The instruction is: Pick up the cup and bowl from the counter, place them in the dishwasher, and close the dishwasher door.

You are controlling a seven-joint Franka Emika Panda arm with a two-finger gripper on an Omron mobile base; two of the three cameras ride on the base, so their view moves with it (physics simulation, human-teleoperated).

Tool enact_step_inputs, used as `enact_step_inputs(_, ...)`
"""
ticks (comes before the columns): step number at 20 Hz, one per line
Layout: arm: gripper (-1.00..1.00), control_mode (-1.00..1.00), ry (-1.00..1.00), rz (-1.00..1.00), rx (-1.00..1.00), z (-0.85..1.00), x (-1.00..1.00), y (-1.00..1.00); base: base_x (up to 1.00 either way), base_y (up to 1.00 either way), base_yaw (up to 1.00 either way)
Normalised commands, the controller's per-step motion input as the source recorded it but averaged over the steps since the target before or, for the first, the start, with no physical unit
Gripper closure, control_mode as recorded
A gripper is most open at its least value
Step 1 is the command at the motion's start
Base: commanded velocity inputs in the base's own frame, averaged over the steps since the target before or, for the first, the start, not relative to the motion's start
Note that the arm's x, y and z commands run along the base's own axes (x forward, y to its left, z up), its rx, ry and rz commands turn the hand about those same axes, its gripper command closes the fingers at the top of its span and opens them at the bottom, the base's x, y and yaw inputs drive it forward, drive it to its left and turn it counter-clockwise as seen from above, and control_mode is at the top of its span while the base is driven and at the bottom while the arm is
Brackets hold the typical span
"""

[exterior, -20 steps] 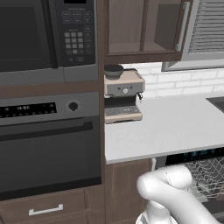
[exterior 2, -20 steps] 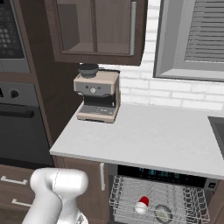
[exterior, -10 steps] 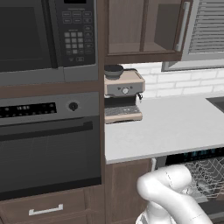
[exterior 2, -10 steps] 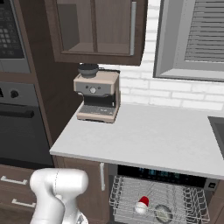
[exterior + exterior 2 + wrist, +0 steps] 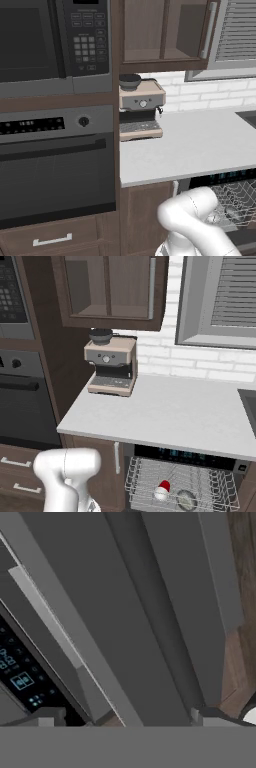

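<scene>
The dishwasher (image 5: 182, 456) stands open under the counter (image 5: 165, 411), its wire rack (image 5: 220, 491) pulled out. In the rack sit a red-and-white cup (image 5: 162, 490) and, just to its right, the small dark bowl (image 5: 186, 499). The same rack (image 5: 237, 197) shows at the lower right of the left base view. In the hand view my gripper (image 5: 127, 719) is open, with nothing between its widely spread fingertips (image 5: 47, 716). It faces the flat dark grey dishwasher door (image 5: 115, 612) from close by. The control strip (image 5: 20, 679) with bluish lights lies to the left.
An espresso machine (image 5: 111, 366) stands at the counter's back left, against the white brick wall. A black wall oven (image 5: 55, 170) and microwave (image 5: 50, 40) rise left of the counter. Wood cabinets (image 5: 110, 291) hang above. Wooden floor (image 5: 245, 587) shows beside the door.
The arm's white elbow has crept slightly upward. Cup, bowl and rack have not moved.
</scene>
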Motion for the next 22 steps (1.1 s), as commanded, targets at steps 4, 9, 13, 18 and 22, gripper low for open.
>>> enact_step_inputs(4,-1.0,-1.0,-0.02,0.0,0.03,-0.53,0.0,-0.07,0.0,0.0,0.0)
enact_step_inputs(9,-1.0,-1.0,-0.01,0.0,0.07,-0.87,0.01,-0.12,0.0,0.0,0.0)
enact_step_inputs(13,-1.0,-1.0,-0.14,0.0,0.07,-0.42,0.21,0.0,0.0,0.0,0.0)
enact_step_inputs(18,-1.0,-1.0,-0.25,0.0,0.1,-0.13,0.44,0.0,0.0,0.0,0.0)
enact_step_inputs(22,-1.0,-1.0,-0.28,0.0,0.07,0.0,0.58,0.0,0.0,0.0,0.0)
